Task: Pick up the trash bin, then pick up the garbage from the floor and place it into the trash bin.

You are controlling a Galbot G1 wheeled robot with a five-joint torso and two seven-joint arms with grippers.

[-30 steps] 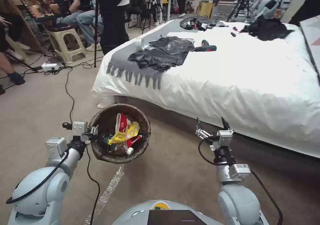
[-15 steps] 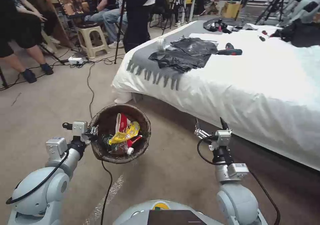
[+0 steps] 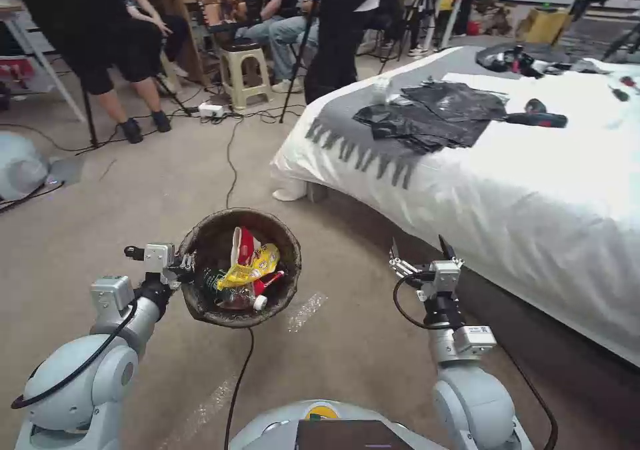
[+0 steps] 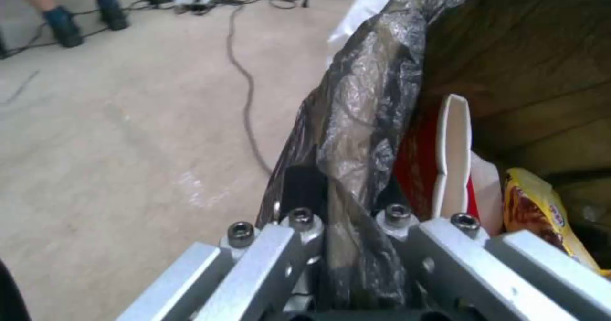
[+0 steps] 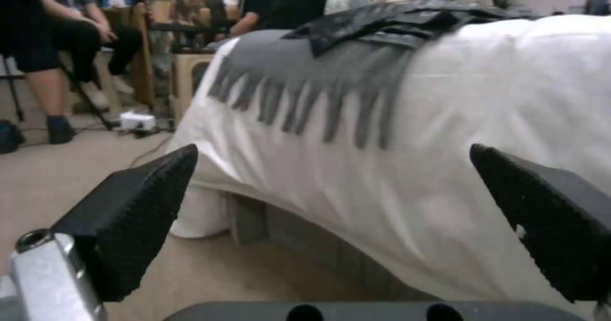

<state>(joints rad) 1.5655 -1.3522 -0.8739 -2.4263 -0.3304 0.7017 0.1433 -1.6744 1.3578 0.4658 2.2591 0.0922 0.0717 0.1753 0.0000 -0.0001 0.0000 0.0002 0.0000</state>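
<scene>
Left gripper (image 3: 185, 268) pinches the bag-lined rim of the trash bin (image 3: 200, 237), snack packets (image 3: 250, 263) inside; right gripper (image 3: 421, 253) spread, empty, beside bed (image 3: 533, 190).

The trash bin (image 3: 240, 269) hangs above the floor (image 3: 133, 197), its rim clamped by the left hand (image 3: 184, 266), with the garbage (image 3: 250, 267) inside. The bed (image 3: 533, 190) stands ahead to the right, behind the right hand (image 3: 421, 253), whose fingers are spread with nothing between them.

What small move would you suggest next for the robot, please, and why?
Probably keep turning to look for more litter: the left claw holds the bin by its rim with wrappers inside, the right claw is open and empty, and the floor ahead shows none.
</scene>
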